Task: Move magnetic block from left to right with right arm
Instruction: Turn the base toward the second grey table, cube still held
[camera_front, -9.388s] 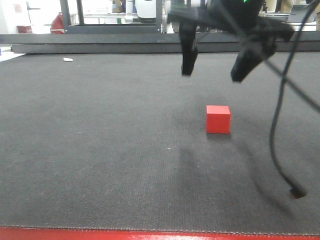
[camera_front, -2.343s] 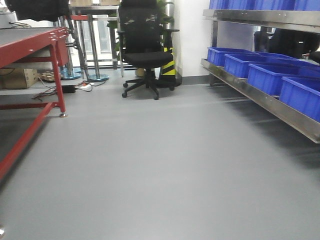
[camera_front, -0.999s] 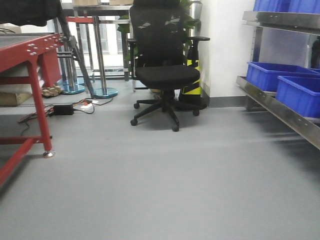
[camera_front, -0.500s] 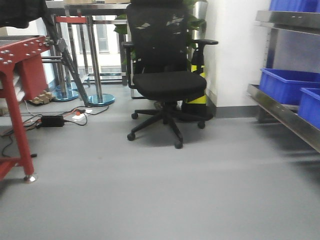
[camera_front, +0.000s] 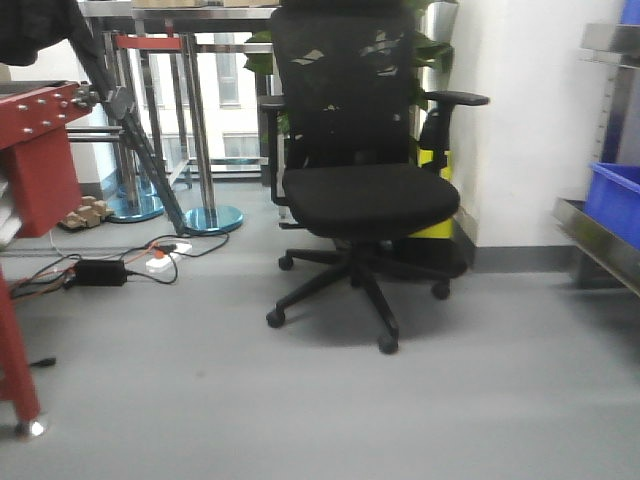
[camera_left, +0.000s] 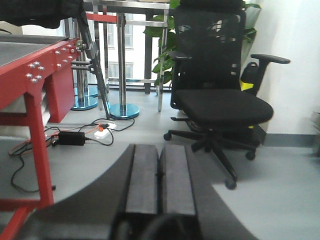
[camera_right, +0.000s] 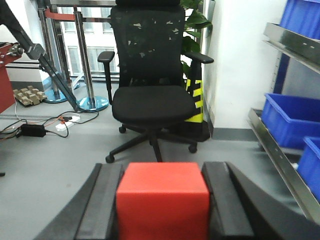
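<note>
Grippers, two: right gripper (camera_right: 163, 175) clamped on one magnetic block (camera_right: 162, 202), left gripper (camera_left: 159, 170) pinched shut. One office chair (camera_front: 365, 190), open grey floor (camera_front: 200, 400) before it, red table (camera_front: 35, 140) at left edge.

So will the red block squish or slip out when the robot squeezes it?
Probably not squishy: the red block shows sharp, straight edges while squeezed in the right gripper. Its flat sides likely give a steady hold, and it shouldn't roll. The smooth faces might slip a bit.
</note>
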